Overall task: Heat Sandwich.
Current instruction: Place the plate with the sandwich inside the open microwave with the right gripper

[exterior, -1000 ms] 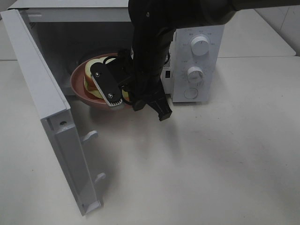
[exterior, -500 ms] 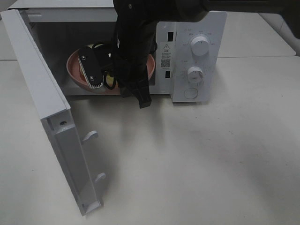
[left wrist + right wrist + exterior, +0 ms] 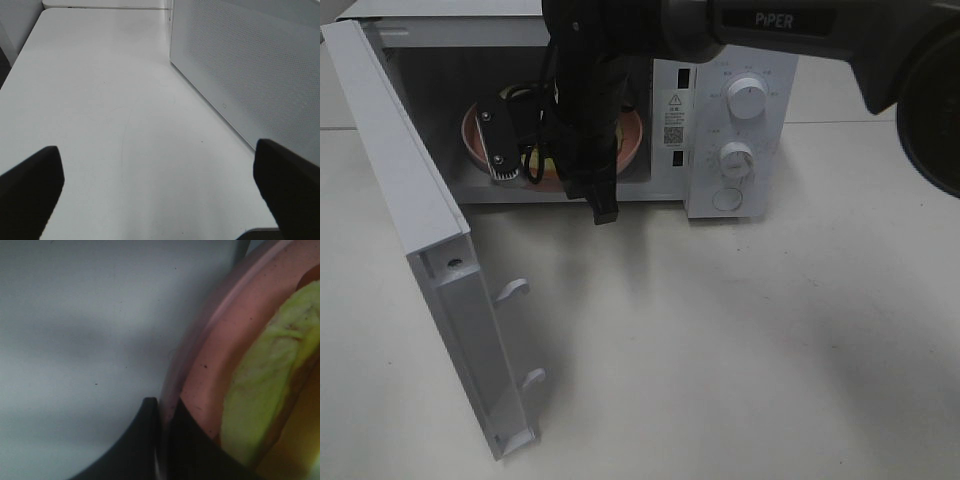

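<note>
a white microwave (image 3: 740, 130) stands on the pale bench (image 3: 740, 340), its door (image 3: 420, 250) swung wide to the left side of the high view. the right arm (image 3: 790, 18), black and lettered "piper", reaches across from the right and down into the open cavity. inside sits a round pink plate (image 3: 632, 140), largely masked by the arm's wrist. the wrist camera shows the right hand (image 3: 162, 410) with its two dark fingers pinched together on the rim of the plate, one on each face of the edge. the sandwich (image 3: 270, 390) lies on that plate inside the microwave, just beside the pinched rim, with a yellow-green layer above a brown crust. two white dials (image 3: 748, 97) sit one above the other on the control panel, to the right of the cavity. the left hand (image 3: 155, 150) is out of the high view. its own camera shows it spread wide and gripping nothing, over bare bench beside a perforated white panel (image 3: 250, 65).
</note>
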You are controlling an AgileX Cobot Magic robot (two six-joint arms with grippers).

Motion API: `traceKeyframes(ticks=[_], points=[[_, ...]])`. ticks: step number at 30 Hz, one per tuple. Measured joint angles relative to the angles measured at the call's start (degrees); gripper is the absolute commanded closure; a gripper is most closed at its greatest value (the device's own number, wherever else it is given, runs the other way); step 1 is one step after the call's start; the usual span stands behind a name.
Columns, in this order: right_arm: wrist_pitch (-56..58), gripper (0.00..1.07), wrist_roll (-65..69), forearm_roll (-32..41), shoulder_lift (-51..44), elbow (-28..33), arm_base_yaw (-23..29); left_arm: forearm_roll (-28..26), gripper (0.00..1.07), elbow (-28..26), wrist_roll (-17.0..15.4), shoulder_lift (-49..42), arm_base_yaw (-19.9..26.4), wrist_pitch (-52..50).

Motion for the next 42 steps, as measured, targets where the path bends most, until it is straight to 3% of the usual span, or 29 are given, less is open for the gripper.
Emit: traceKeyframes(ticks=[15, 25, 29, 32, 33, 36, 42], points=[[-2.23, 1.06, 1.26, -0.8, 1.83, -1.95, -1.15, 0.0, 0.09, 0.0, 0.0, 0.0, 0.0, 0.0], [-3.67, 0.97, 1.43, -0.86, 2.01, -1.95, -1.38, 0.0, 0.09, 0.0, 0.0, 0.0, 0.0, 0.0], [-3.67, 0.91, 1.49, -0.92, 2.12, -1.95, -1.38, 0.0, 0.09, 0.0, 0.0, 0.0, 0.0, 0.0], [-4.81, 0.77, 1.72, -1.03, 2.12, -2.12, -1.38, 0.0, 0.09, 0.0, 0.0, 0.0, 0.0, 0.0], [-4.81, 0.77, 1.72, -1.03, 2.12, -2.12, -1.38, 0.0, 0.09, 0.0, 0.0, 0.0, 0.0, 0.0], [-5.1, 0.6, 3.15, -1.09, 2.12, -2.12, -1.38, 0.0, 0.09, 0.0, 0.0, 0.0, 0.0, 0.0], [-5.16, 0.47, 4.76, -1.09, 2.12, -2.12, -1.38, 0.0, 0.09, 0.0, 0.0, 0.0, 0.0, 0.0]])
